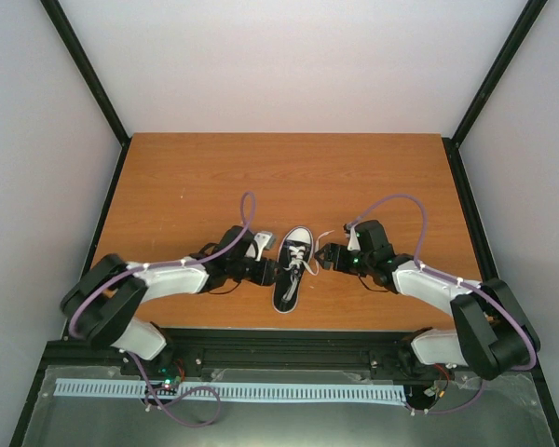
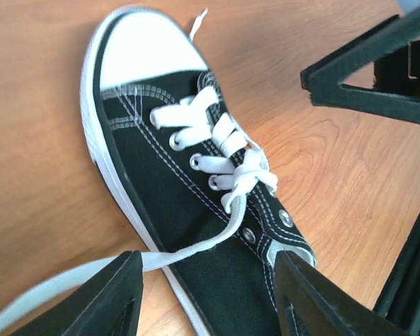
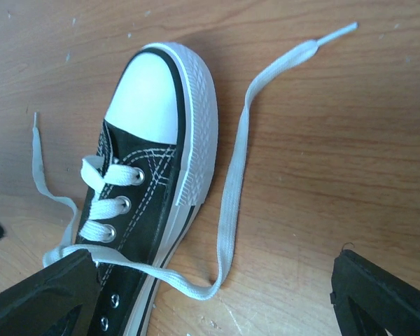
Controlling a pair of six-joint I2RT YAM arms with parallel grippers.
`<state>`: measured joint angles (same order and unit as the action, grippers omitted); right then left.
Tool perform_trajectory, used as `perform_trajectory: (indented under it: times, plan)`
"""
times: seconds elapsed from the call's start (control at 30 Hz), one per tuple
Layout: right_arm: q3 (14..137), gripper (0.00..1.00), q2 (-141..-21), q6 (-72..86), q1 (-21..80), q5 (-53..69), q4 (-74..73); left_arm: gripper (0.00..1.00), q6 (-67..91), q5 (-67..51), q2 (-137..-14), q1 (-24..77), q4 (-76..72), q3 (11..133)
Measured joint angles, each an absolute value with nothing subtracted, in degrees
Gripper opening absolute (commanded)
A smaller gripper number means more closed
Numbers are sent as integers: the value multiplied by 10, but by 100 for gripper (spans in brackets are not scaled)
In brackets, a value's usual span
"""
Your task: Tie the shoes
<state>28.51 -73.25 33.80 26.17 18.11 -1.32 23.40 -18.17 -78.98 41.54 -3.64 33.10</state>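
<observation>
One small black sneaker (image 1: 292,270) with a white toe cap lies mid-table, toe pointing away from the arm bases. My left gripper (image 1: 270,272) is at its left side. In the left wrist view that gripper (image 2: 208,269) is open, jaws astride the shoe (image 2: 168,175) near its top eyelets. A white lace (image 2: 196,248) runs out past the left finger (image 2: 98,297). My right gripper (image 1: 326,258) is open to the right of the shoe. In the right wrist view its jaws (image 3: 213,276) stand wide over the other lace (image 3: 234,189), which lies bent on the wood beside the shoe (image 3: 147,133).
The wooden table (image 1: 186,186) is bounded by black frame rails and white walls. The right arm's fingers (image 2: 378,77) show at the upper right of the left wrist view, close to the shoe. A second lace end (image 3: 38,175) trails right of the toe.
</observation>
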Motion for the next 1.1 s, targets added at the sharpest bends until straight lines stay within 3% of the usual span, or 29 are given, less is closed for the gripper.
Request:
perform_trajectory:
  times: [0.23, 0.57, 1.1]
  plan:
    - [293, 91, -721, 335, 262, 175, -16, 61, 118, -148, -746, 415, 22, 331]
    - [289, 92, -691, 335, 262, 178, -17, 53, 38, -114, -859, 416, 60, 376]
    - [280, 93, -691, 339, 262, 179, -15, 41, -10, -84, -914, 416, 53, 403]
